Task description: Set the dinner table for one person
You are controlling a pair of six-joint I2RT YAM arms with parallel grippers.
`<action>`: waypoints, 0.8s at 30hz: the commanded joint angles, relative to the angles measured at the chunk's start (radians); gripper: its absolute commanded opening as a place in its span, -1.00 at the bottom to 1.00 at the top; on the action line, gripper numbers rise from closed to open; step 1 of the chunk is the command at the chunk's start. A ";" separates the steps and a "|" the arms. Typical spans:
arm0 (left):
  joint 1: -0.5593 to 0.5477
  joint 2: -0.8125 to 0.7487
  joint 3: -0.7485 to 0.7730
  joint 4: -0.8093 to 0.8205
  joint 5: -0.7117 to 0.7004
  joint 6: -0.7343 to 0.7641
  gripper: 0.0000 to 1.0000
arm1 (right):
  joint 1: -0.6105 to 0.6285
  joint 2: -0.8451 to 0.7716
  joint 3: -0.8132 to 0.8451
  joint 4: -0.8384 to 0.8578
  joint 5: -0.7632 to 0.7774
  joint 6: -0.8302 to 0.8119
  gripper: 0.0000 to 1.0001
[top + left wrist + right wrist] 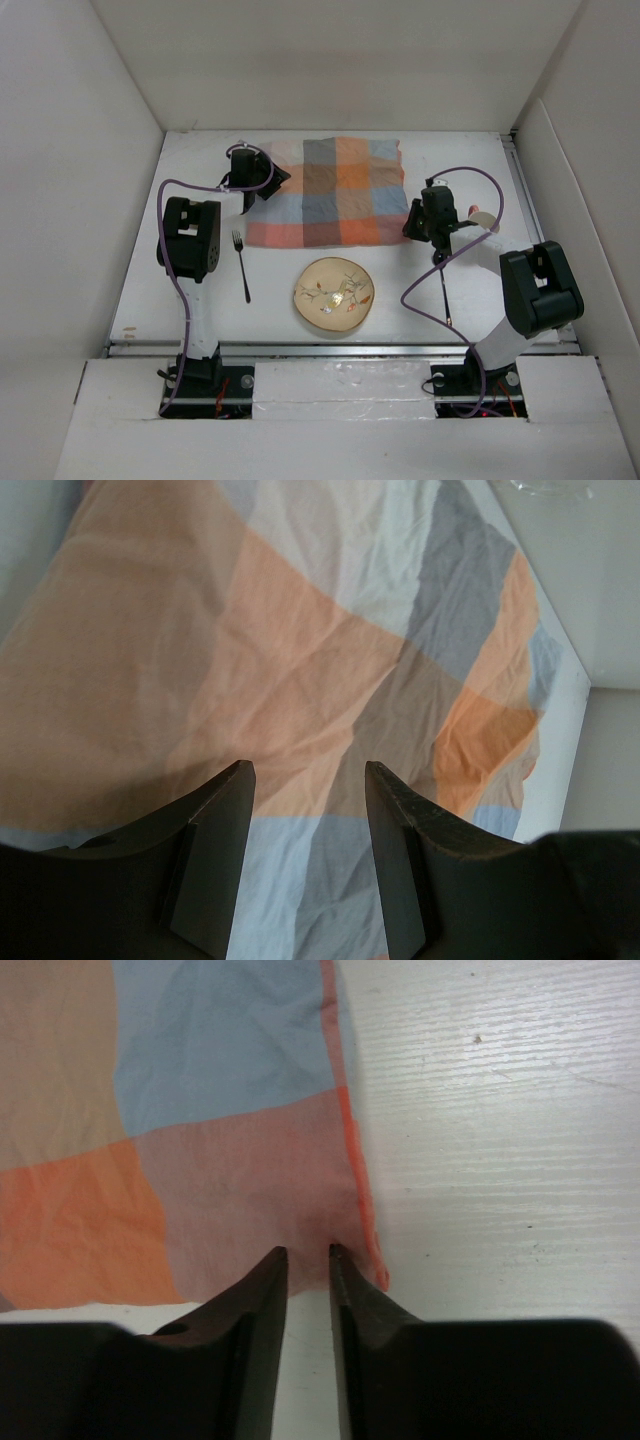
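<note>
The white tabletop (270, 300) fills the middle of the top view. A checked cloth (330, 190) lies on its upper part, and a fork (241, 266) and a flowery plate (334, 292) sit lower down, apart from each other. The left claw (308, 775) is released, with its fingers partly open over the cloth's upper left end, while the right claw (308, 1252) is at the cloth's lower right corner with its fingers almost together, and I cannot tell if it is pinching.
</note>
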 commanded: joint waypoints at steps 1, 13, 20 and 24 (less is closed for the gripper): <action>0.005 -0.064 -0.046 0.072 0.029 -0.028 -0.10 | -0.013 -0.016 0.032 -0.021 0.003 -0.013 -0.47; 0.005 -0.132 -0.102 0.074 -0.020 -0.005 -0.09 | -0.053 -0.110 -0.078 0.002 -0.071 0.058 0.53; 0.005 -0.133 -0.074 0.034 -0.032 0.024 -0.09 | -0.073 0.005 0.009 0.048 -0.146 0.145 0.08; 0.005 -0.116 -0.079 0.032 -0.024 0.018 -0.09 | -0.085 0.068 0.003 0.097 -0.194 0.197 -0.38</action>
